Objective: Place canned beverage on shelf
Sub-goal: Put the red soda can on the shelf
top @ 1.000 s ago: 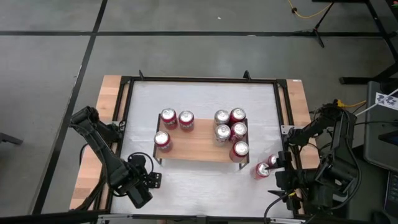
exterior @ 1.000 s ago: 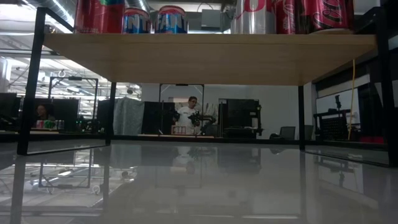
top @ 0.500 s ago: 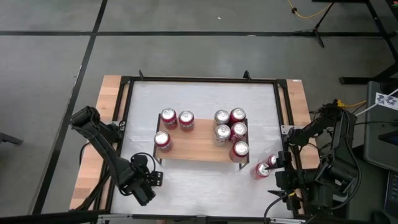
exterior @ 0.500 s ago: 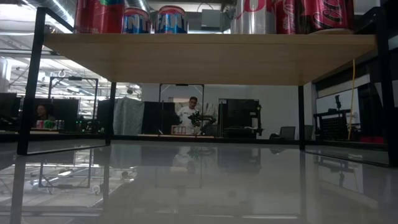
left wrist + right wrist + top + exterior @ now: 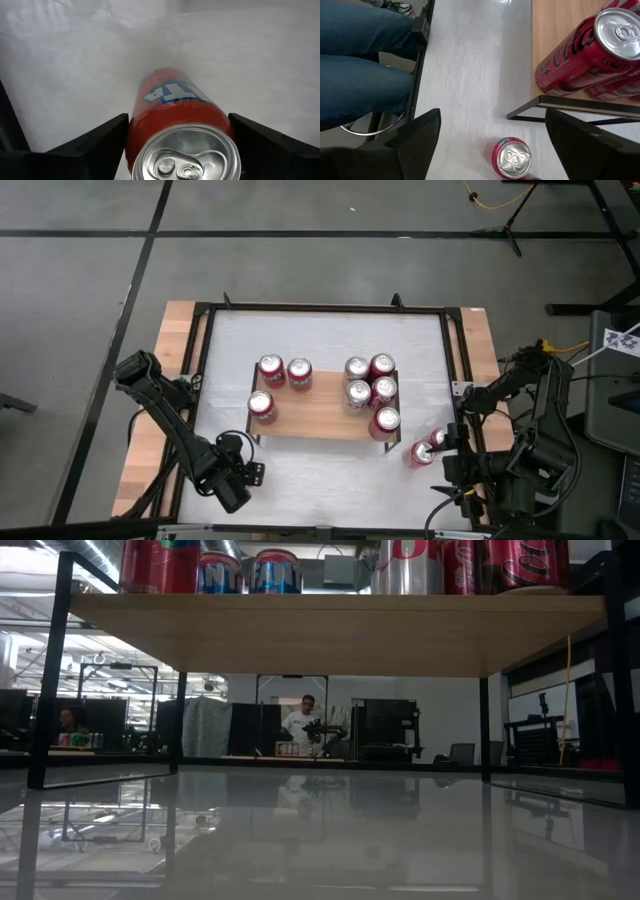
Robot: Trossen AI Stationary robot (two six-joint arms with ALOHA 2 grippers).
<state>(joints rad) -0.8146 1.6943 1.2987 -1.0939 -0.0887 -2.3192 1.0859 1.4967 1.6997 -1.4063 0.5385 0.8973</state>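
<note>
The left gripper [image 5: 177, 150] is clamped on one orange can [image 5: 180, 130], low at about seven o'clock off the shelf [image 5: 322, 418]. Eight cans stand on the shelf: three at its nine o'clock end, five at three o'clock. Two more cans stand on the table at five o'clock, under the right gripper [image 5: 492, 145], whose fingers are apart.

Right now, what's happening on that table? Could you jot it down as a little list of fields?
Shelf: wooden shelf mid-table
Cans on shelf: eight, upright; three toward its left end, five toward its right
Cans on table: two near the shelf's front right corner, below the right gripper, whose jaws are open
Left gripper: shut on an orange can, near the front left of the table
</note>
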